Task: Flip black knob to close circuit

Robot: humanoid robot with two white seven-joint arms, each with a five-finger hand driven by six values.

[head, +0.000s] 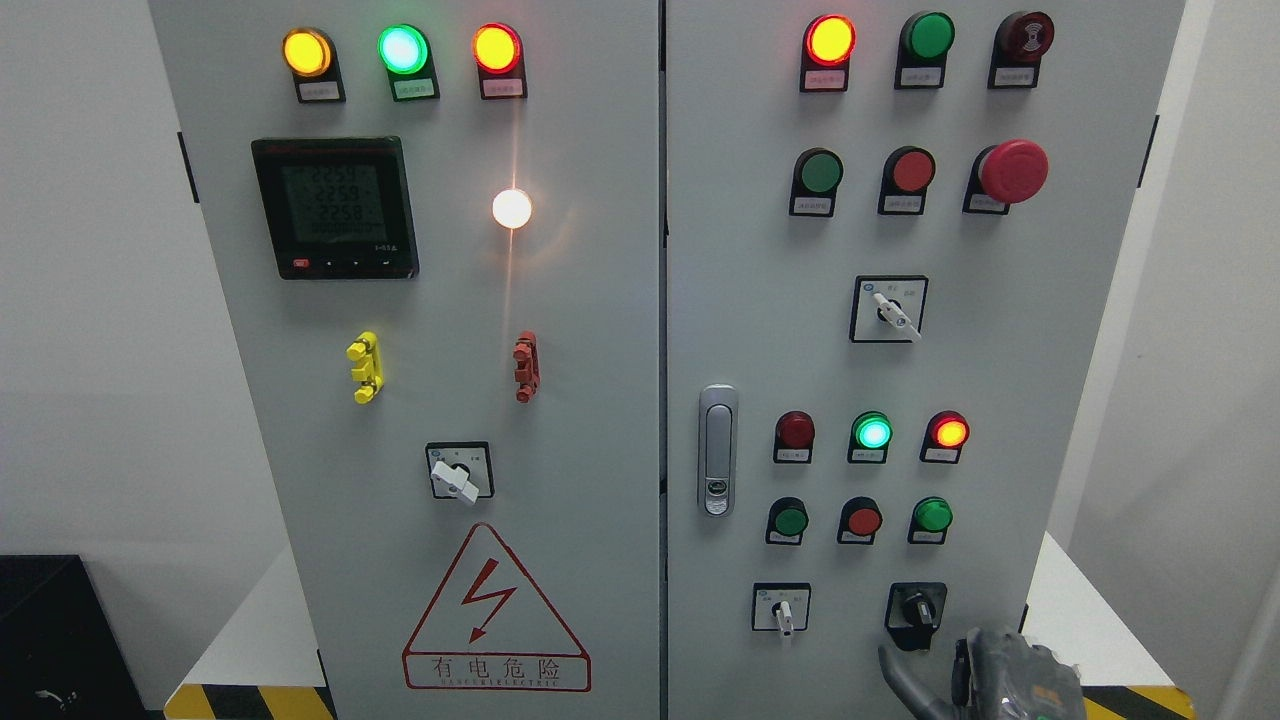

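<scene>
**Right hand low beside the black knob**

Look to the bottom right of the grey metal cabinet door (760, 250): the small black rotary knob (916, 608) sits there on its black mounting plate, the lowest control in the right-hand column, with its pointer slanted toward the lower right. To its left you have a white-handled selector switch (782, 610) on a white square plate, and above it a row of three round push buttons, of which the green one (932, 515) stands directly over the knob.

Your robot's right hand (985, 675), dark grey with jointed fingers, comes up from the bottom edge just right of the knob. One dark finger (898, 676) curves upward at the left of the hand, its tip just below the knob's plate; you cannot tell from this view whether it touches the panel. The hand grasps nothing, and that finger is extended rather than curled. Most of the hand is cut off by the frame edge.
</scene>
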